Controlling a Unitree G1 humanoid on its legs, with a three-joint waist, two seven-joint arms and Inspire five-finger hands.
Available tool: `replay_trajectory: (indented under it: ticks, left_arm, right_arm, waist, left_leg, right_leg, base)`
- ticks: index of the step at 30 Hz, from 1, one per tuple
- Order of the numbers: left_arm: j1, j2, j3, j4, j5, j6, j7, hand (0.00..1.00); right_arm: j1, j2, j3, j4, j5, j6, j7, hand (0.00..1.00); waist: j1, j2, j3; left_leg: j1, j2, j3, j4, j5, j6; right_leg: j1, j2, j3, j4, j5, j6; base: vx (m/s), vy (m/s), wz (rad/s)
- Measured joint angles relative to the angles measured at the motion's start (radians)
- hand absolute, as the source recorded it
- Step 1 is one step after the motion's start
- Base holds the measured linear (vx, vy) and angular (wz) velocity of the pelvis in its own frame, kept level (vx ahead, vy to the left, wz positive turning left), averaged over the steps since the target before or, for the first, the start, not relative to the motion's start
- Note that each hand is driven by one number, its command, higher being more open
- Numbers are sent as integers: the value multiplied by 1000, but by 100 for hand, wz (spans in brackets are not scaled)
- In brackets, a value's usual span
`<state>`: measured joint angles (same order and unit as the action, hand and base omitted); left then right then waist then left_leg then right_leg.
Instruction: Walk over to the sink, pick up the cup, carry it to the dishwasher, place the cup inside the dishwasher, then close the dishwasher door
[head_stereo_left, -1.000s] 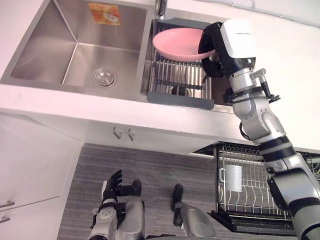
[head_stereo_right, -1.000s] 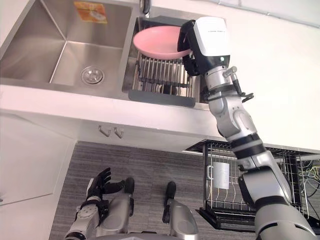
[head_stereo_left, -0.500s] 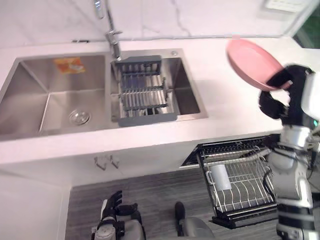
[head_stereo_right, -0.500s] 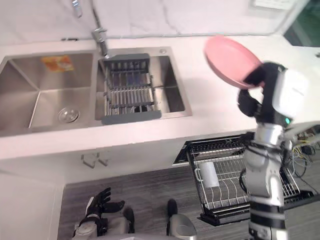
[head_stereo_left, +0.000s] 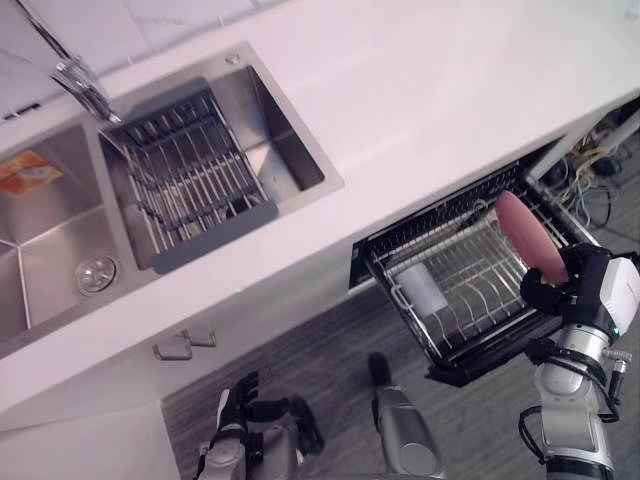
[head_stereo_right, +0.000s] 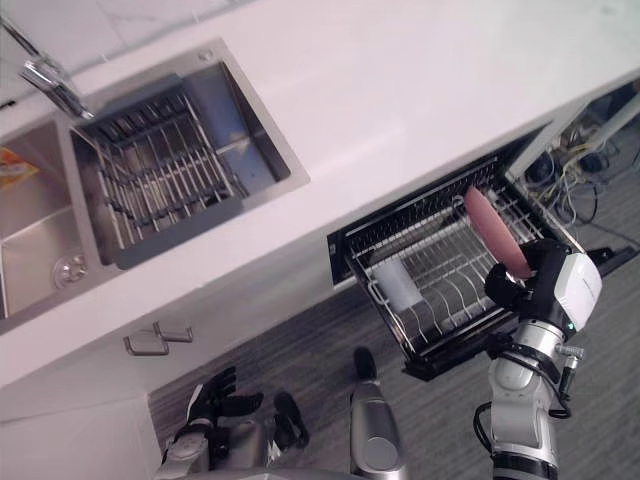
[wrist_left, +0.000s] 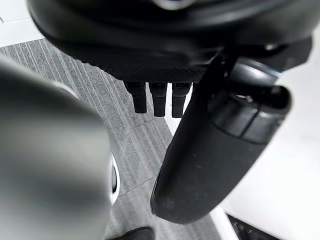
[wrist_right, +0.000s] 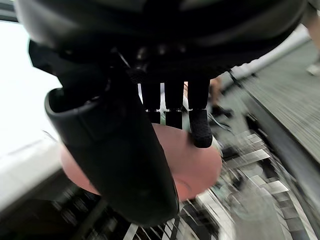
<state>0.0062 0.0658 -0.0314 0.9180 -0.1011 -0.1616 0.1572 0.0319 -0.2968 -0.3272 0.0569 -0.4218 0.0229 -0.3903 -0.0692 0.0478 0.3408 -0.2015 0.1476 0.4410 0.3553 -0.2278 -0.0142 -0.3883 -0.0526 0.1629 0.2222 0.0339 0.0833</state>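
My right hand (head_stereo_left: 566, 286) is shut on the rim of a pink plate (head_stereo_left: 530, 236), held on edge just above the right end of the pulled-out dishwasher rack (head_stereo_left: 482, 268). In the right wrist view the thumb and fingers (wrist_right: 199, 125) clamp the pink plate (wrist_right: 197, 162) over the rack wires. A white cup (head_stereo_left: 420, 288) lies on its side in the rack's left part. My left hand (head_stereo_left: 236, 404) hangs low over the floor, fingers relaxed and holding nothing.
The steel sink (head_stereo_left: 55, 245) with a grey dish rack (head_stereo_left: 190, 178) and a faucet (head_stereo_left: 82, 82) lies at the left. The white counter (head_stereo_left: 420, 100) runs above the dishwasher. Loose cables (head_stereo_left: 592, 172) lie at the right. Grey plank floor (head_stereo_left: 330, 350) lies below.
My right hand has carried the pink plate from above the counter down to the dishwasher rack. The whole picture has also turned, so the camera has moved.
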Motion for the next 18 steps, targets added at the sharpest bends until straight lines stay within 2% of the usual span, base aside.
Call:
replay_trajectory:
  ticks: [4, 8, 9, 13, 18]
  left_arm:
    - [-42, -26, -17, -14, -19, -11, 12, 90]
    - [-85, -44, -18, -15, -36, -20, 17, 90]
    - [-93, -46, -18, -15, -39, -20, 19, 90]
    - [-130, -46, -23, -12, -45, -22, 23, 90]
    - [-163, -46, -27, -7, -46, -22, 37, 90]
  right_arm:
    - [-82, -4, 49, 77, 51, 3, 21, 30]
    - [-177, -4, 81, 219, 98, 10, 45, 30]
    - [-213, -5, 91, 264, 119, 11, 47, 90]
    - [-323, -28, 100, 380, 172, 14, 57, 90]
    - [-387, -51, 96, 409, 203, 31, 61, 90]
  waist:
    - [6, 2, 46]
    - [30, 4, 70]
    - [31, 4, 74]
    - [50, 7, 94]
    - [64, 9, 99]
  left_leg:
    - [-35, 7, 20, 7, 3, 4]
    - [-67, 6, 27, 11, 5, 7]
    - [-77, 4, 25, 9, 6, 9]
    - [-100, -5, 19, 8, 10, 14]
    - [-122, -10, 12, 15, 14, 21]
  right_leg:
    - [-24, 4, 15, -40, 54, 4]
    - [-49, 3, 22, -59, 74, 10]
    - [-53, 0, 21, -68, 80, 12]
    - [-67, -10, 20, -74, 88, 18]
    - [-68, -20, 14, -103, 111, 21]
  base:
    - [-5, -9, -15]
    - [47, -1, -3]
    - [36, -4, 5]
    - [4, -10, 6]
    - [-15, -16, 7]
